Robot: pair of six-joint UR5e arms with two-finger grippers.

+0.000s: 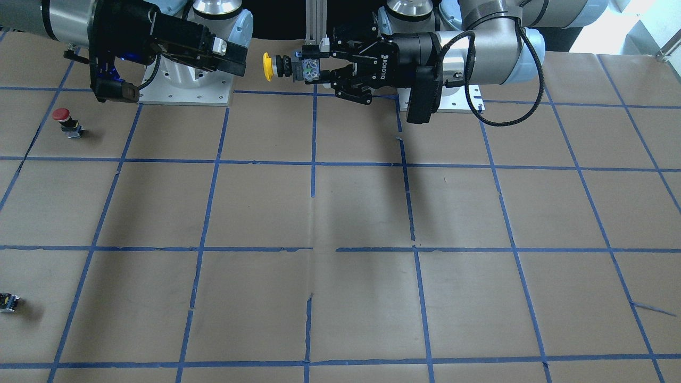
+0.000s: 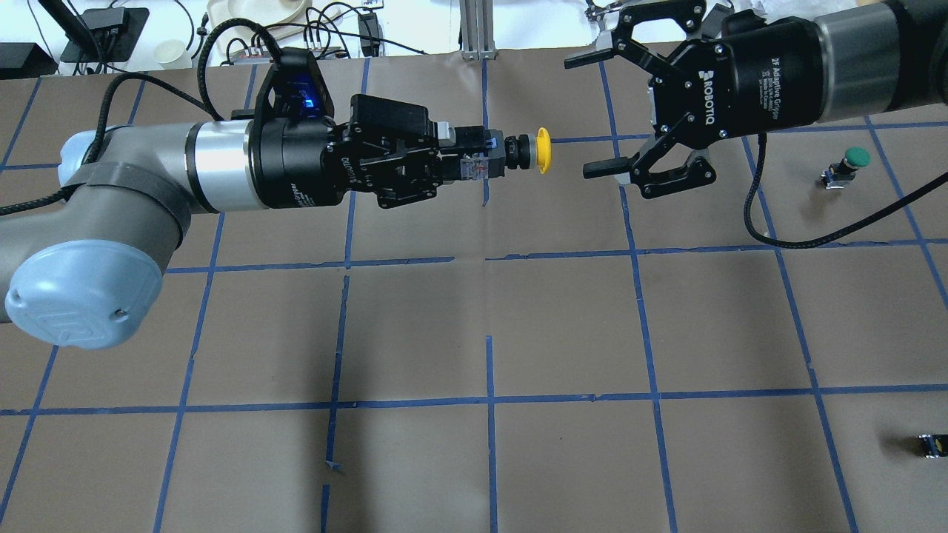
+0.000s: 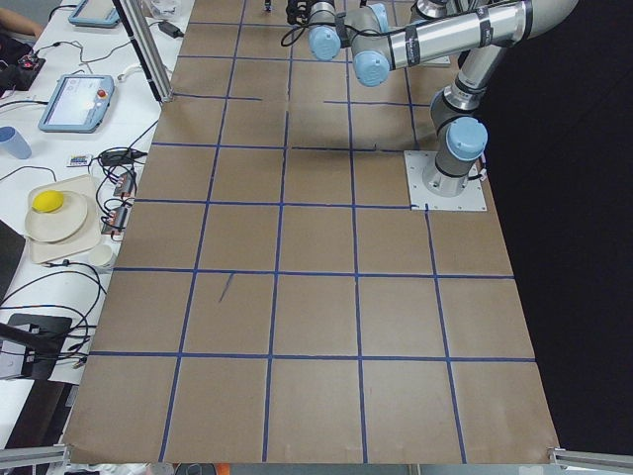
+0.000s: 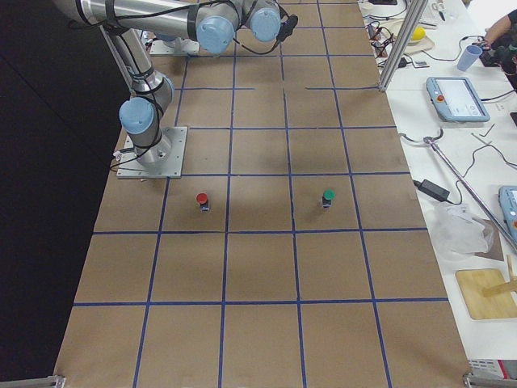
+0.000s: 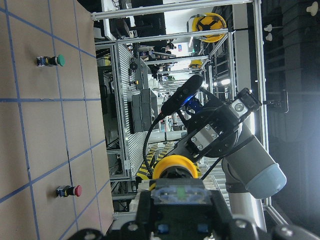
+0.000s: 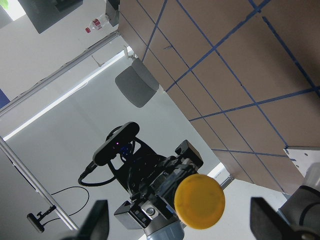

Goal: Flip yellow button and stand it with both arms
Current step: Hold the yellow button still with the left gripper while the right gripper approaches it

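Note:
My left gripper [image 2: 474,159] is shut on the base of the yellow button [image 2: 543,150] and holds it level in the air above the table. The yellow cap points at my right gripper [image 2: 603,111]. The right gripper is open and empty, its jaws spread wide a short way from the cap. In the front-facing view the yellow button [image 1: 267,66] sits between the left gripper [image 1: 306,70] and the right gripper [image 1: 239,58]. The right wrist view shows the yellow cap [image 6: 200,201] between its own fingers [image 6: 97,220]. The left wrist view shows the button [image 5: 176,169] from behind.
A red-capped button [image 1: 62,114] stands on the brown table on the robot's right side. A green-capped button [image 2: 857,157] stands farther out. The red-capped button's dark base shows at the right edge of the top view. Blue tape lines grid the table.

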